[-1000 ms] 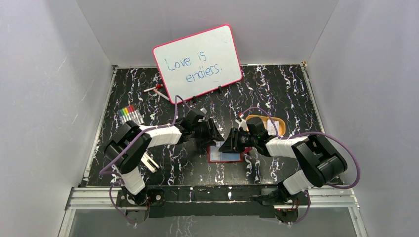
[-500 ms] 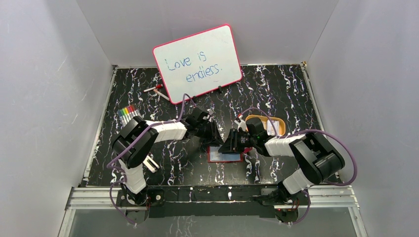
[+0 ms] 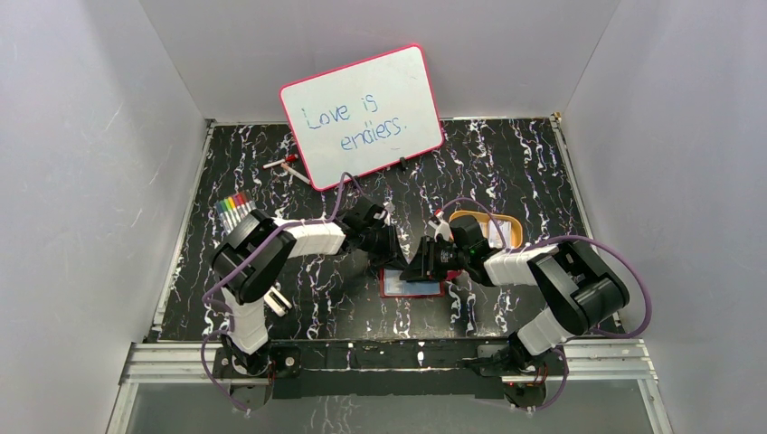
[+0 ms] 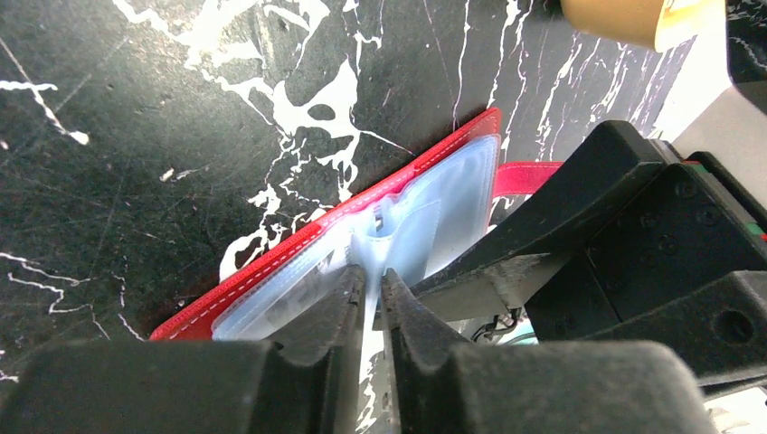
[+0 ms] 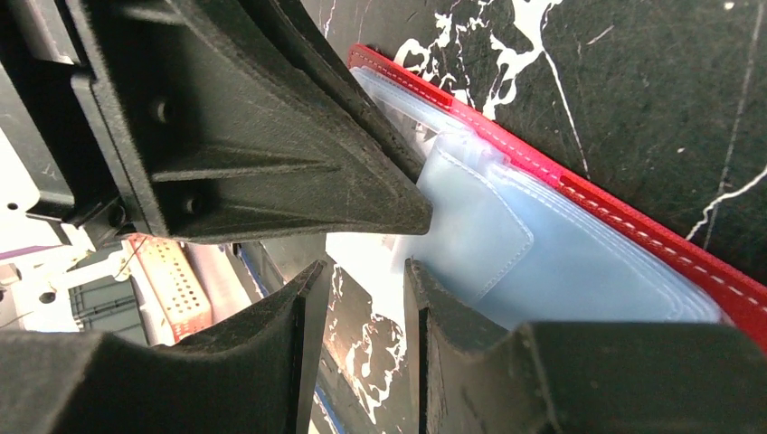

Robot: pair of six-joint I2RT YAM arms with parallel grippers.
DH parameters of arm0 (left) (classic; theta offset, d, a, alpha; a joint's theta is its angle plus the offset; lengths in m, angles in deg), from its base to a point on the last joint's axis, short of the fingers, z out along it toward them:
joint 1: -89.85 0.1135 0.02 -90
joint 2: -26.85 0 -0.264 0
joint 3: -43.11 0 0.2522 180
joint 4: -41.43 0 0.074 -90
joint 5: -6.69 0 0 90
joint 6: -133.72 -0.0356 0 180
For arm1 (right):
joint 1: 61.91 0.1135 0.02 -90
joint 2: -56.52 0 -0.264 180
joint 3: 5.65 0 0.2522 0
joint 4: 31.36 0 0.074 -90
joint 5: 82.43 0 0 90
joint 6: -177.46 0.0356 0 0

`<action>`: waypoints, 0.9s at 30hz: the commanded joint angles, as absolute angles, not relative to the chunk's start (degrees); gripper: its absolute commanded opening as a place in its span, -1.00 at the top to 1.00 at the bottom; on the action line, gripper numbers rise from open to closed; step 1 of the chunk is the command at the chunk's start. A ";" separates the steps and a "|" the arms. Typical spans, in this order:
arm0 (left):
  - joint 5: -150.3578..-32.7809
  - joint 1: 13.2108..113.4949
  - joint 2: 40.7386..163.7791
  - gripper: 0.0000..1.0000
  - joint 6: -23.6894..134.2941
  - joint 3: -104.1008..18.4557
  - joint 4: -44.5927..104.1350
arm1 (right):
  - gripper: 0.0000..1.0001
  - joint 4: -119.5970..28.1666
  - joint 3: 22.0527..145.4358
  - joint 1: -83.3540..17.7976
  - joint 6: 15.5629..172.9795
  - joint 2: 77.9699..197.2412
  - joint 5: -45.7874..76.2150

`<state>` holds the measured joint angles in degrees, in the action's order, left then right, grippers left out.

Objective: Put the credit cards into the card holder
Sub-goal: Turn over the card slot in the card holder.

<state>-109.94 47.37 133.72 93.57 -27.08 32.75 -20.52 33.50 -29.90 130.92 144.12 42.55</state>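
The card holder [image 3: 411, 286] lies open on the black marbled table, red rim up and pale blue pockets [image 4: 425, 208] showing. My left gripper [image 3: 396, 256] comes at it from the far left. Its jaws [image 4: 373, 274] are pinched almost together on a raised pale blue pocket leaf. My right gripper [image 3: 420, 268] meets it from the right and stands partly open [image 5: 362, 267]. One of its fingers [image 5: 434, 298] rests on a pocket [image 5: 579, 262], with only table between the jaws. The two grippers nearly touch. No credit cards show in any view.
A pink-framed whiteboard [image 3: 362, 113] leans at the back wall, with a red-white pen [image 3: 285, 163] beside it. Coloured markers [image 3: 237, 210] lie at the left. A yellow-orange tray [image 3: 506, 226] sits behind my right arm. A small white item [image 3: 276, 300] lies by the left arm.
My left gripper has dipped slightly onto the card holder and its jaws have narrowed onto the pocket leaf. The right gripper has barely moved.
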 commanded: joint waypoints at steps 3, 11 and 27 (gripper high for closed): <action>-108.11 47.23 135.53 0.94 91.01 -27.99 28.13 | 0.11 -19.21 35.38 -29.66 130.61 142.01 44.30; -107.24 47.23 135.48 1.00 91.57 -26.70 28.62 | 0.06 -27.66 36.27 -29.97 128.83 132.07 41.91; -108.15 47.26 133.71 1.00 93.28 -25.59 30.70 | 0.04 -30.54 32.13 -32.99 129.36 131.64 38.26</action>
